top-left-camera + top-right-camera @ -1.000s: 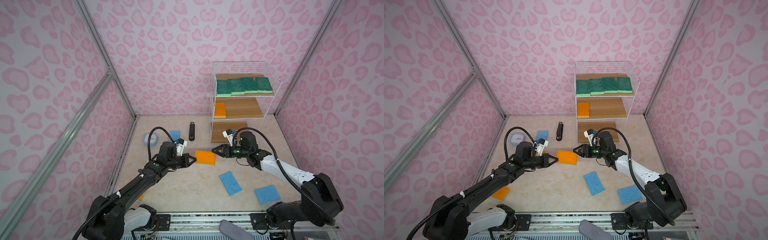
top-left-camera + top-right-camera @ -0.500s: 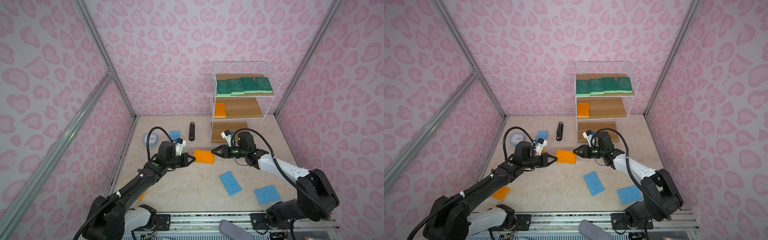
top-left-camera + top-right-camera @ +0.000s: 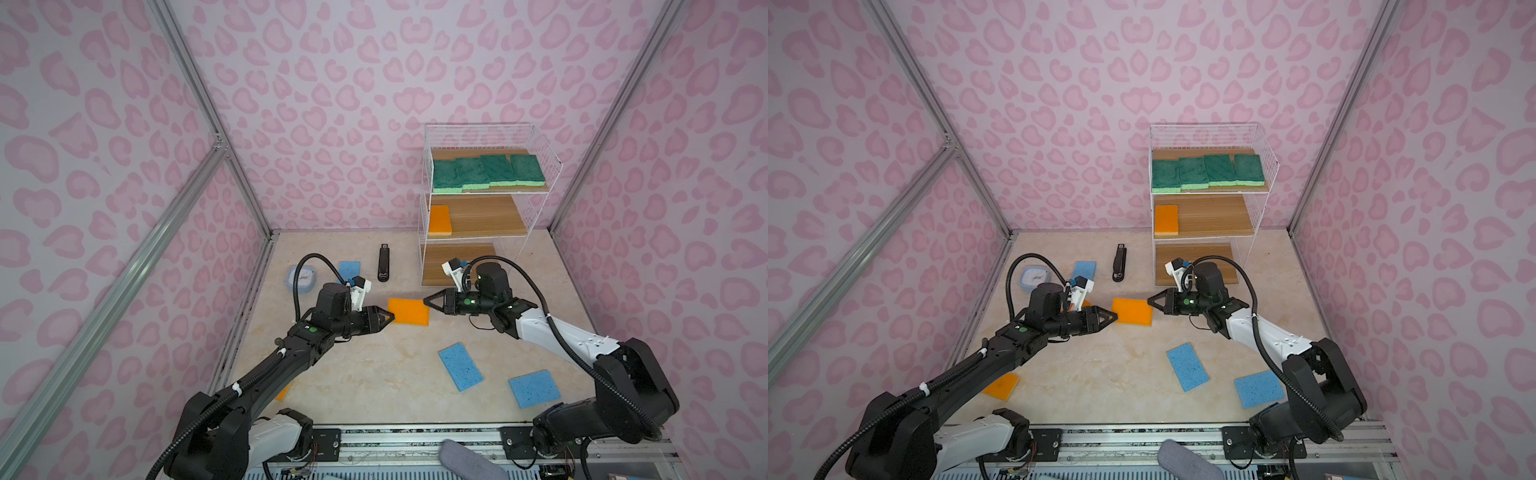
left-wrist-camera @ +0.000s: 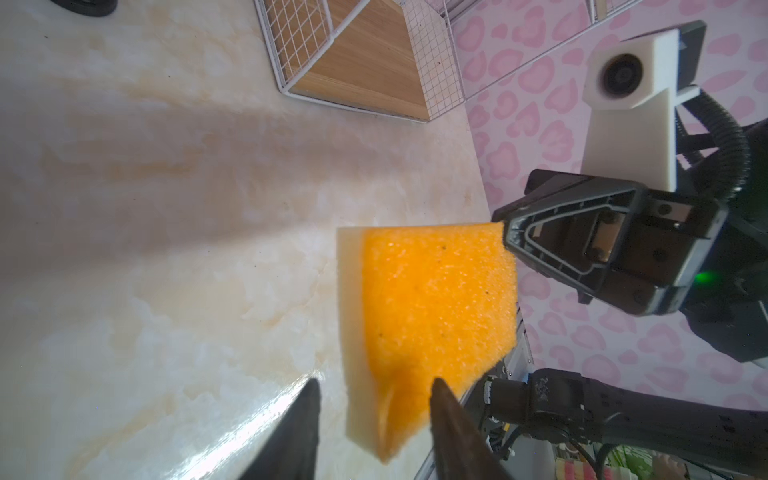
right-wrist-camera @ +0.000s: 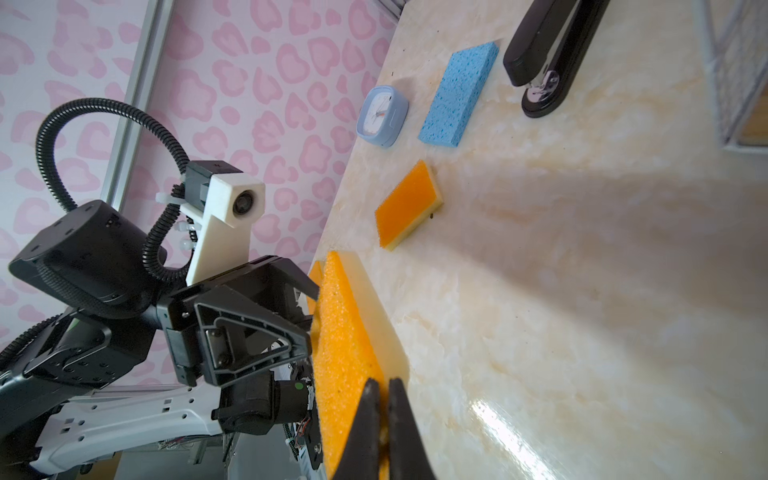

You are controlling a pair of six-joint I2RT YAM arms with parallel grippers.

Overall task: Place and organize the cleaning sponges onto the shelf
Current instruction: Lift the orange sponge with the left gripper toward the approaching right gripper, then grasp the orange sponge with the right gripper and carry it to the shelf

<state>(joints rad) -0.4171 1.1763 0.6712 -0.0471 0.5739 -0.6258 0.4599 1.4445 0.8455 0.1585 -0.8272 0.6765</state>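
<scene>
While the right gripper pinched one edge of the orange sponge, the left gripper faced it at the opposite edge, jaws parted loosely around that end.

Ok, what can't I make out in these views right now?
- Near orange sponge: in a top view, mostly under left arm.
- Bottom board of shelf: front partly behind right arm, both top views.
- Right fingers on held orange sponge: contact cut off by right wrist view's edge.
</scene>
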